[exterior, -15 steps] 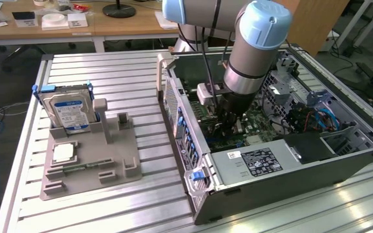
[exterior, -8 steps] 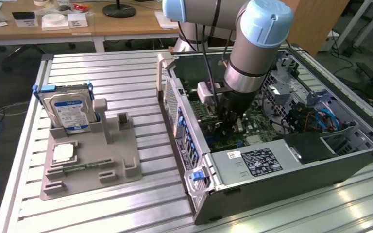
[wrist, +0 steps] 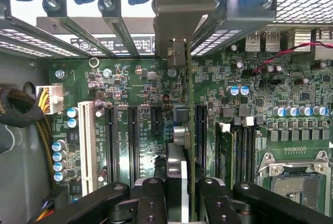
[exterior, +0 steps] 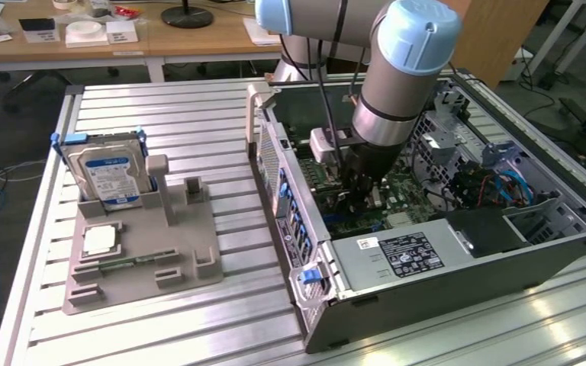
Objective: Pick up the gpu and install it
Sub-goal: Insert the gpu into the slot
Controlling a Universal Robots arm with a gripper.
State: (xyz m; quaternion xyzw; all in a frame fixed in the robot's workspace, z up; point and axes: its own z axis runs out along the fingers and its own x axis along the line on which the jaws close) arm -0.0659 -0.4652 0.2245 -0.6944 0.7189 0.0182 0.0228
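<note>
The tool (wrist: 182, 195) was clenched on the gpu (wrist: 188, 130), held edge-on between its fingers above the motherboard (wrist: 130, 94).

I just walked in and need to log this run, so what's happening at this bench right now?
A robot arm is reaching down into an open computer case lying on the bench. Its gripper holds the gpu edge-on between its fingers, with the card's metal bracket up against the case's rear slot openings, over the motherboard and its expansion slots. Whether the card is fully seated can't be told. Beside the case, a grey holder carries a hard drive and a small silver chip.
</note>
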